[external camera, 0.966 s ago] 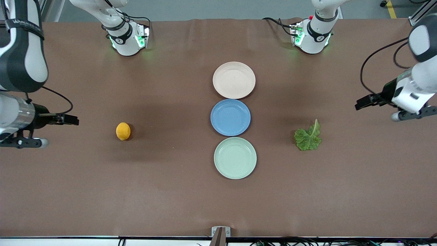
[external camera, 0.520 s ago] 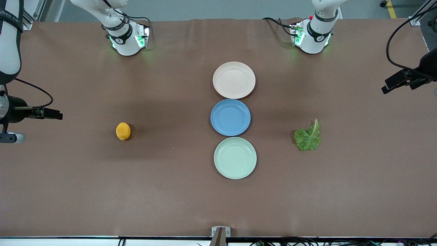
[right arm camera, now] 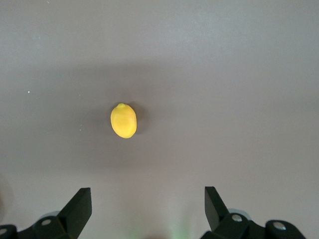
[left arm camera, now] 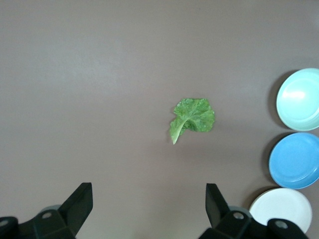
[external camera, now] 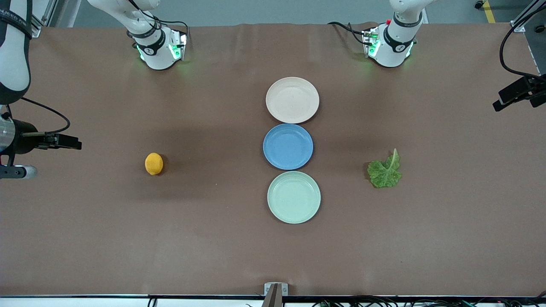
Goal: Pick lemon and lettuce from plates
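Note:
The lemon lies on the bare table toward the right arm's end, on no plate; it also shows in the right wrist view. The lettuce lies on the table toward the left arm's end and shows in the left wrist view. The beige-pink plate and the mint green plate stand empty mid-table. My right gripper is open and empty, high above the table short of the lemon. My left gripper is open and empty, high above the table short of the lettuce.
An empty blue plate sits between the two pale plates, the three in a row. The right arm's wrist hangs at one table end, the left arm's wrist at the other. Both arm bases stand along the table's edge farthest from the front camera.
Both arms have drawn back toward their own ends of the table, away from the lemon and the lettuce. The lemon, lettuce and plates have not moved.

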{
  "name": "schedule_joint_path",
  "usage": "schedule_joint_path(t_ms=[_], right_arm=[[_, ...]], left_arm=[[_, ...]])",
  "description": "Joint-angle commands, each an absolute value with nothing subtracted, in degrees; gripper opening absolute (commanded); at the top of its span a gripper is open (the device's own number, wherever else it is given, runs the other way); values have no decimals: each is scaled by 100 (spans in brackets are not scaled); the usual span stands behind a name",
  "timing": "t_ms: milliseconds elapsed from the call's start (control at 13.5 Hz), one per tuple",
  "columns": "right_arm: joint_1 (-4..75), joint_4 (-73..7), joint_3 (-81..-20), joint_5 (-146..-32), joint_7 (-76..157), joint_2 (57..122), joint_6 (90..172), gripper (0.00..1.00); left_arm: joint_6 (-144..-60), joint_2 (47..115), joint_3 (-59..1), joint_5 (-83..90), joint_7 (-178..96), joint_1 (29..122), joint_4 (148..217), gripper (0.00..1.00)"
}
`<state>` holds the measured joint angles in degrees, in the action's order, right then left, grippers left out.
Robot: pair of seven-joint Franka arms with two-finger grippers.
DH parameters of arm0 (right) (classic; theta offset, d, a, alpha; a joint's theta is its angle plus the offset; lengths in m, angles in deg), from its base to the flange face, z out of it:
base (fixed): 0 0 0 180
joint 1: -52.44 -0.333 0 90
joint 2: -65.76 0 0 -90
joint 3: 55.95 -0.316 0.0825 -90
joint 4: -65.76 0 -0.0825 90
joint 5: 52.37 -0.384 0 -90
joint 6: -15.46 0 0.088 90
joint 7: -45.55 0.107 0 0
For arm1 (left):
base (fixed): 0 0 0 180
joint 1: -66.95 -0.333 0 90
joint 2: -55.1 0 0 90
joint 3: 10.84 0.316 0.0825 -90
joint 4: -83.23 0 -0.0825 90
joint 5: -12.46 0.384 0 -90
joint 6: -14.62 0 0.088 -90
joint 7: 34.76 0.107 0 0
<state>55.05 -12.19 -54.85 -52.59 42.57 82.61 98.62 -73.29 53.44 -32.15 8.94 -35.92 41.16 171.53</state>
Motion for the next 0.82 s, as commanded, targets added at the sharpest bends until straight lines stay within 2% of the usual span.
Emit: schedule_joint_path(t_ms=[0, 149, 446, 743], right_arm=[[5342, -1990, -5472, -5299, 4177, 7553, 10263, 100], [5227, -2326, -5454, -5255, 4168, 7288, 10440, 100], [5235, -2345, -5411, -5264, 4062, 7147, 10344, 100], [5306, -2713, -5358, -5325, 4071, 6665, 10317, 100]], left_arm=[[-7178, 5430, -3255, 1008, -3484, 4103, 16971, 100], [-7178, 5430, -3290, 1008, -3493, 4138, 16971, 100], [-7178, 5439, -3290, 1008, -3520, 4103, 16971, 100], [-7178, 5501, -3290, 1008, -3511, 4111, 16954, 100]])
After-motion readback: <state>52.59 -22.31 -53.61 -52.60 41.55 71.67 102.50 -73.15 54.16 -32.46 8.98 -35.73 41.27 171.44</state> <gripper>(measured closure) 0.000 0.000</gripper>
